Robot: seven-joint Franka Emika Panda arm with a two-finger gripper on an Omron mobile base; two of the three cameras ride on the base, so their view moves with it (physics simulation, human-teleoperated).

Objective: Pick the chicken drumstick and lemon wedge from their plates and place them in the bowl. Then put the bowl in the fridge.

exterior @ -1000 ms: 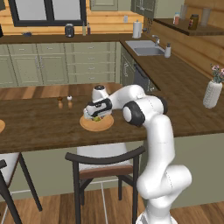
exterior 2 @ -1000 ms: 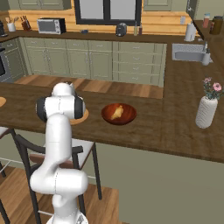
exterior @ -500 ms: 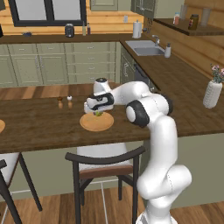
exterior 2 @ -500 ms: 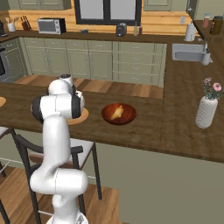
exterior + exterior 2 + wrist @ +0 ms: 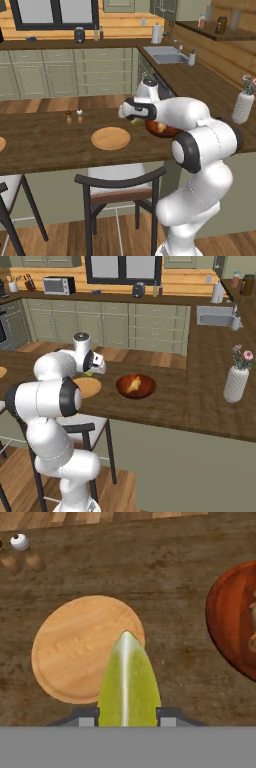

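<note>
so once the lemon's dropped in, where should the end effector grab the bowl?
Probably on the rim of the bowl, coming from above: it is shallow and wide, so only the thin wall fits. Choose the near edge, away from the chicken drumstick inside.

In the hand view the bowl (image 5: 235, 619) is cut off by the edge at 3 o'clock, and the lemon wedge (image 5: 128, 682) covers the plate's (image 5: 80, 649) rim at 5 o'clock. In the left base view the arm hides most of the bowl (image 5: 167, 132). A second plate (image 5: 1, 144) on the counter (image 5: 45, 145) is cropped at 9 o'clock.
</note>
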